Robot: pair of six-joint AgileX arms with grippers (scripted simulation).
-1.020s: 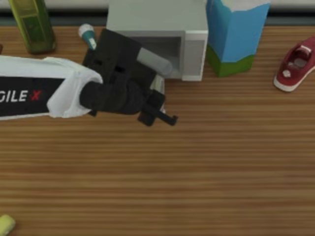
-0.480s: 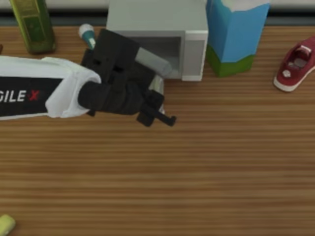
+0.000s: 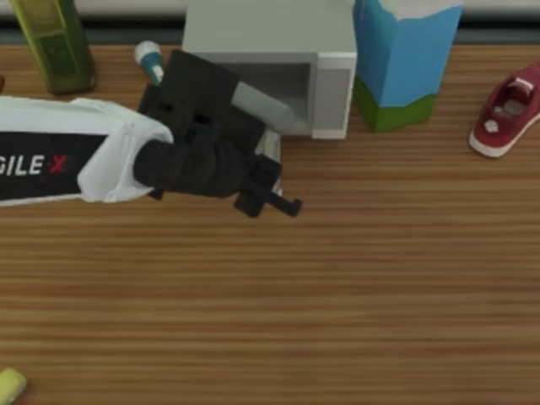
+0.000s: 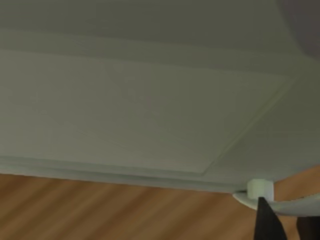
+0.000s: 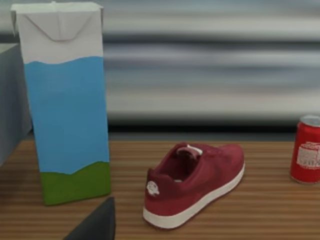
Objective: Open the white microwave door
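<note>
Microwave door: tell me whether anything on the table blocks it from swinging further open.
Nothing visible does. The microwave door is already swung out towards the table's left, with the left gripper at its edge. The carton and the shoe stand on the other side; bare wood lies around the door.

White-grey microwave; carton blue/white w/ green base; dark-red sneaker, white sole; red can; striped brown wood surface.

Rendered tabletop scene, wooden table, microwave, carton, shoe
</note>
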